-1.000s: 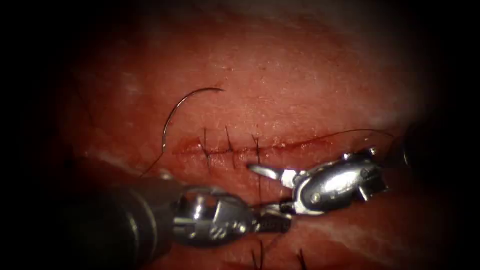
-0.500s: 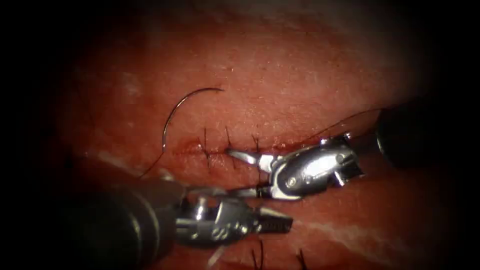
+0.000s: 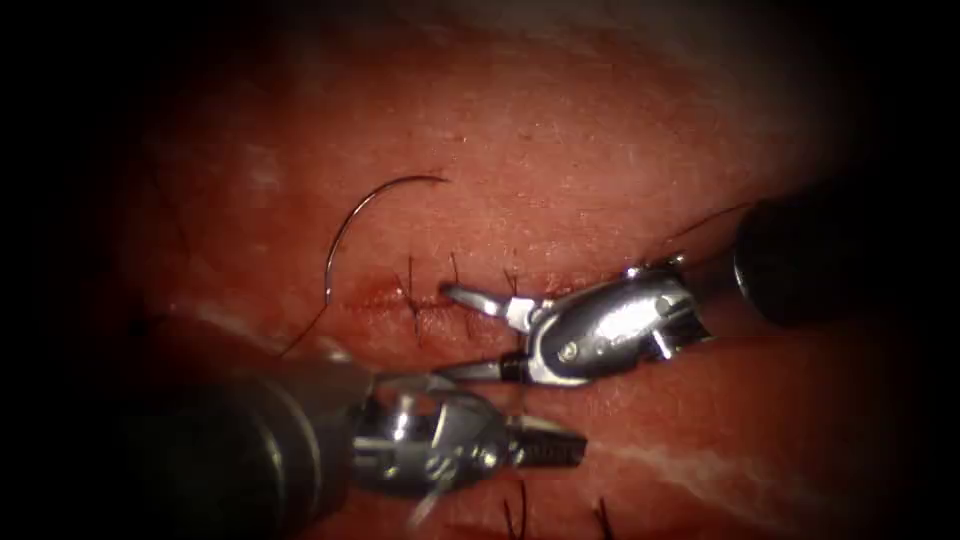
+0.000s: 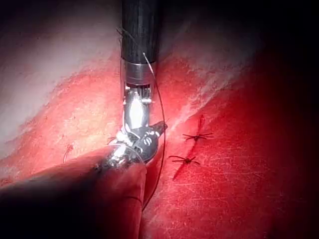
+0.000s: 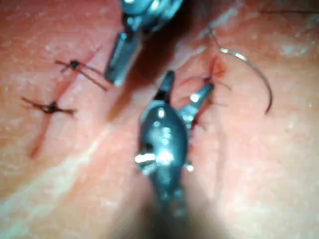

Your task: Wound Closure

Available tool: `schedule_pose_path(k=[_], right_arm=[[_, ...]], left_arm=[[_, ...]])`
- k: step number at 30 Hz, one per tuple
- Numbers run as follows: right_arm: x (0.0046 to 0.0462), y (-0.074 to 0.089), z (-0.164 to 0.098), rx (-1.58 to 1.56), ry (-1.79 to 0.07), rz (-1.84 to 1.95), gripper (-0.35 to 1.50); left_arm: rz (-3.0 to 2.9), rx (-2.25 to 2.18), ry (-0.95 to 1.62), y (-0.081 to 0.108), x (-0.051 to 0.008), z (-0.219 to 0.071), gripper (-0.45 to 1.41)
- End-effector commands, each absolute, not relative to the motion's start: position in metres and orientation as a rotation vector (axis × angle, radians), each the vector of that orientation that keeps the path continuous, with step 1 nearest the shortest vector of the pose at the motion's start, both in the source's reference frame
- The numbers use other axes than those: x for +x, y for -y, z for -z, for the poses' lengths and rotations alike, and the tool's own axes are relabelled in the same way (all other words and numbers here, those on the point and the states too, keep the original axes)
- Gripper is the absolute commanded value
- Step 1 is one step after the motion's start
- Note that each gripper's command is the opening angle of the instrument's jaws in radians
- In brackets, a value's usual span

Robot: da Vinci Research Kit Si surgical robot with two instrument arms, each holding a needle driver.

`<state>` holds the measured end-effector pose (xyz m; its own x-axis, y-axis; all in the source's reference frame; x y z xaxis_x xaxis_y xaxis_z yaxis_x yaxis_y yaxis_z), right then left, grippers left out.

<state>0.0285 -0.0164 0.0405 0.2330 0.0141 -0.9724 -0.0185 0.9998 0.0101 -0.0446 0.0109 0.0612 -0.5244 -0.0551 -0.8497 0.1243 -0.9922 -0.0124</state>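
Shiny silver claws point(image 3: 470, 335) on dark, seemingly black shafts point(image 3: 800, 262).

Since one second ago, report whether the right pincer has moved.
Yes. The right pincer, jaws open, has shifted leftward along the cut, now over the stitches; the needle has stayed put.

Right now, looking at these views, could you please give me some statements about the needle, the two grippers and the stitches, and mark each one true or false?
1. The needle lies free on the tissue, held by no gripper. True.
2. The right gripper is shut on the needle. False: its jaws are spread open over the stitches and hold nothing.
3. The needle lies left of the stitches in the endoscope view. True.
4. The left gripper holds the tissue. False: its jaws are shut and hold nothing.
5. The cut has no stitches yet. False: several stitches cross it.
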Motion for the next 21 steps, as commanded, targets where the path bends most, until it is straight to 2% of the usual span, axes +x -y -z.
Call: schedule_pose_path(k=[1, 2, 3, 4, 5, 6, 15, 16, 17, 18, 19, 21], right_arm=[[0.0289, 0.0175, -0.0411, 0.001, -1.336, -0.023, 1.01], [0.0289, 0.0175, -0.0411, 0.001, -1.332, -0.023, 0.93], [0.0288, 0.0175, -0.0411, 0.024, -1.320, -0.006, 0.42], [0.0288, 0.0175, -0.0411, 0.024, -1.320, -0.006, 0.42], [0.0287, 0.0174, -0.0412, 0.037, -1.314, 0.003, 0.10], [0.0284, 0.0174, -0.0413, 0.041, -1.306, 0.022, -0.35], [0.0276, 0.0177, -0.0408, 0.067, -1.292, 0.051, -0.35], [0.0273, 0.0185, -0.0400, 0.065, -1.296, 0.062, 0.86], [0.0273, 0.0185, -0.0400, 0.065, -1.296, 0.062, 0.86], [0.0271, 0.0188, -0.0396, 0.058, -1.289, 0.059, 1.04], [0.0269, 0.0191, -0.0392, 0.062, -1.288, 0.056, 1.13], [0.0251, 0.0205, -0.0375, 0.062, -1.295, 0.048, 1.16]], left_arm=[[2.653, 1.478, -0.113, -0.0104, -0.0452, -0.0618, -0.45], [2.653, 1.478, -0.113, -0.0104, -0.0452, -0.0618, -0.45], [2.653, 1.478, -0.113, -0.0104, -0.0452, -0.0618, -0.45], [2.653, 1.478, -0.113, -0.0104, -0.0452, -0.0618, -0.45], [2.652, 1.479, -0.113, -0.0104, -0.0452, -0.0618, -0.45], [2.652, 1.479, -0.113, -0.0104, -0.0452, -0.0618, -0.45], [2.652, 1.480, -0.116, -0.0103, -0.0450, -0.0613, -0.45], [2.649, 1.484, -0.123, -0.0104, -0.0445, -0.0607, -0.45], [2.649, 1.484, -0.123, -0.0104, -0.0445, -0.0607, -0.45], [2.646, 1.487, -0.126, -0.0104, -0.0443, -0.0604, -0.45], [2.644, 1.489, -0.130, -0.0105, -0.0439, -0.0601, -0.45], [2.659, 1.492, -0.116, -0.0114, -0.0415, -0.0585, -0.45]])
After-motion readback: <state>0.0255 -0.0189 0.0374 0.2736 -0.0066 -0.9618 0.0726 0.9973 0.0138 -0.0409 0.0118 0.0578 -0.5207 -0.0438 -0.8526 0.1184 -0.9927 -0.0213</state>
